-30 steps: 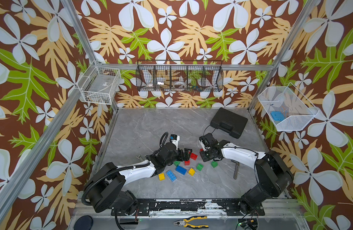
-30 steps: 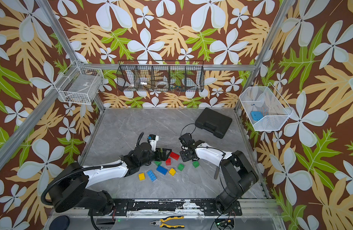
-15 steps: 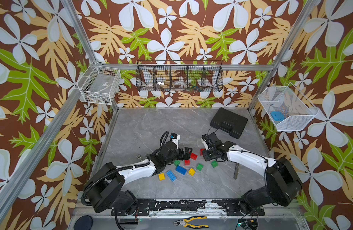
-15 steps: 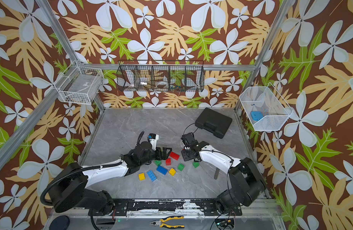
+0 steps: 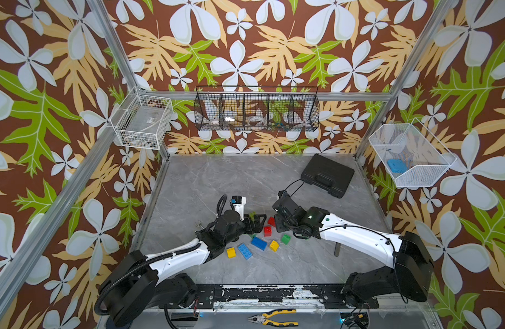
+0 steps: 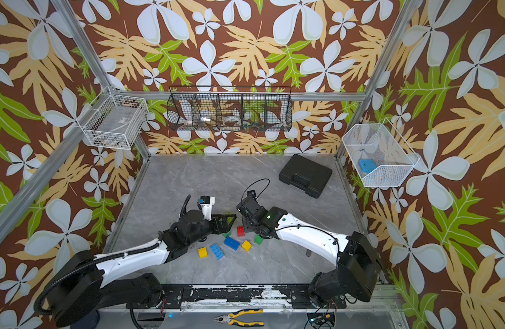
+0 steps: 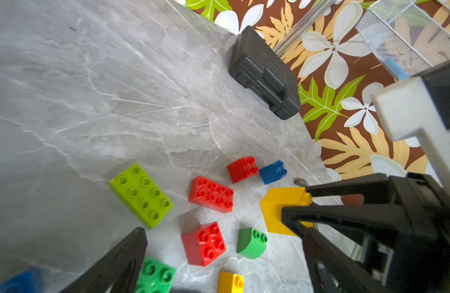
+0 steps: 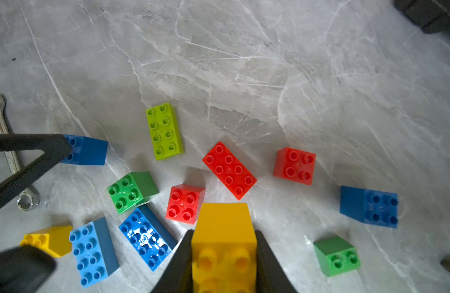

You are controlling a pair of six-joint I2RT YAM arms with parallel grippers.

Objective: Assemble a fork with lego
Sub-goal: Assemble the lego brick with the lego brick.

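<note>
Fingers of the right arm are squeezing a yellow brick by its flat sides, well above the table. Left fingers are hanging spread wide over the loose bricks. The plastic is looking light, hard and slippery.

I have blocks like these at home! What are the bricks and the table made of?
Bricks: probably hard plastic, smooth and glossy. They have bright solid colours and moulded studs, and light glares on the blue brick.
Table: looks like grey marble with white veins, though it could be a printed surface; slightly shiny.
</note>
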